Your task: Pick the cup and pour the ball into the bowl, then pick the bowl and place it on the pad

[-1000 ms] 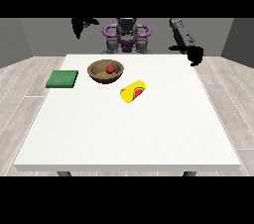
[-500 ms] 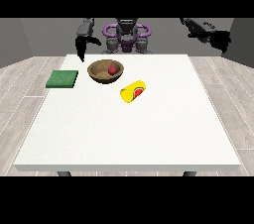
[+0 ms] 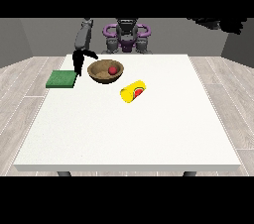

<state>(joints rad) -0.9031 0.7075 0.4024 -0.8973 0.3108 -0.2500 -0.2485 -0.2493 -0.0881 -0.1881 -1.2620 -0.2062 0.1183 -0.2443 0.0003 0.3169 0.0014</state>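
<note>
Ball sits in the bowl; cup lies tipped over at the bowl's 4 o'clock. Pour looks finished, so the step in hand is the bowl pickup. Hand at the view's left hangs at the bowl's 9 o'clock, thumb spread apart from the fingers, holding nothing (bowl untouched). Best to take the rim level and carry it to the pad at 9 o'clock. Hand at the view's right is raised off the counter; finger state can't be told. No readable writing anywhere.

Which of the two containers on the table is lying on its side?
The yellow cup, tipped over near the table's middle. The brown bowl behind it sits upright with the red ball inside.
</note>
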